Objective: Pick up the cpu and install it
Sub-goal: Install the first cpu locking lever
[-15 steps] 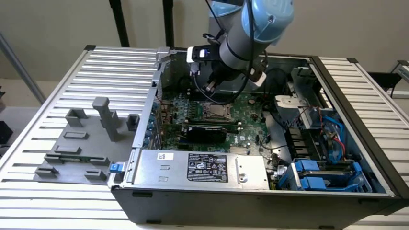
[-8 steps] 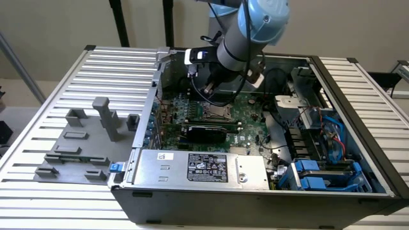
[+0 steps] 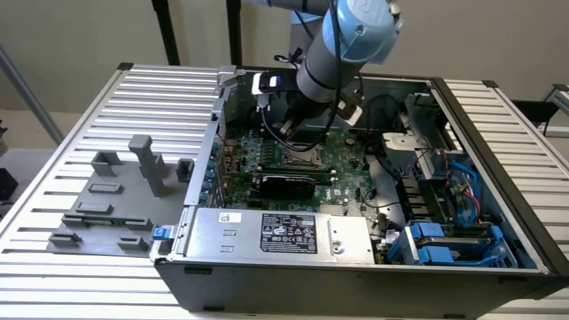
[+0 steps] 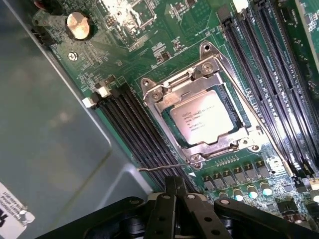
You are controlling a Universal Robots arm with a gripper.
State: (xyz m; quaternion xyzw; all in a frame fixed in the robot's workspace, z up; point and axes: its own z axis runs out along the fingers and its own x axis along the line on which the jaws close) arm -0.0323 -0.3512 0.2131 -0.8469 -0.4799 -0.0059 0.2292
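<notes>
The pale silver square cpu (image 4: 206,119) lies seated in the motherboard socket, framed by the metal retention bracket (image 4: 159,94) on the green motherboard (image 4: 164,30). The black claw (image 4: 175,191) hovers apart from it, fingers pressed together and empty, inside the open computer case (image 3: 356,280).

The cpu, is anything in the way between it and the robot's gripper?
Nothing visible blocks it. The cpu already sits in its socket, the metal frame closed around its edges, top bare. The gripper hangs above it, apart.
</notes>
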